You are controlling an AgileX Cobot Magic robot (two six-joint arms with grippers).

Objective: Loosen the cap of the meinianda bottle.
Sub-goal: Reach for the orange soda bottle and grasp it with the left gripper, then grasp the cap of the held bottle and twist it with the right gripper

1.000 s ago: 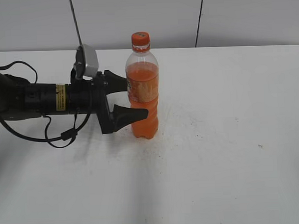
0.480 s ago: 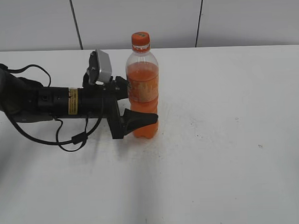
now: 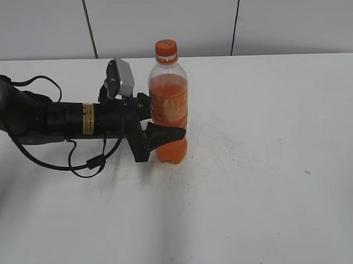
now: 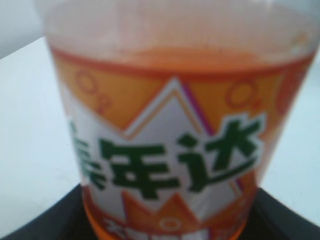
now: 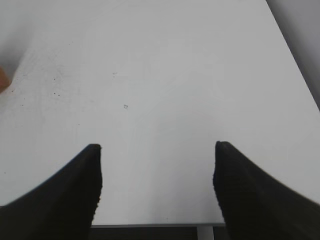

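The meinianda bottle stands upright on the white table, filled with orange drink, with its orange cap on top. My left gripper reaches in from the left, lying level, with one finger in front of the bottle's lower body and the other behind it, closing on the bottle. The left wrist view is filled by the bottle's label, with dark jaw tips at both lower corners. My right gripper is open and empty over bare table; it does not show in the exterior view.
The white table stretches around the bottle, with a grey wall behind it. The left arm's cables hang in loops at the left. The table's edge shows beneath the right gripper. An orange sliver shows at that view's left edge.
My left gripper has slid right so its fingers sit on either side of the bottle, and the near finger has drawn in against it. The bottle stays upright.
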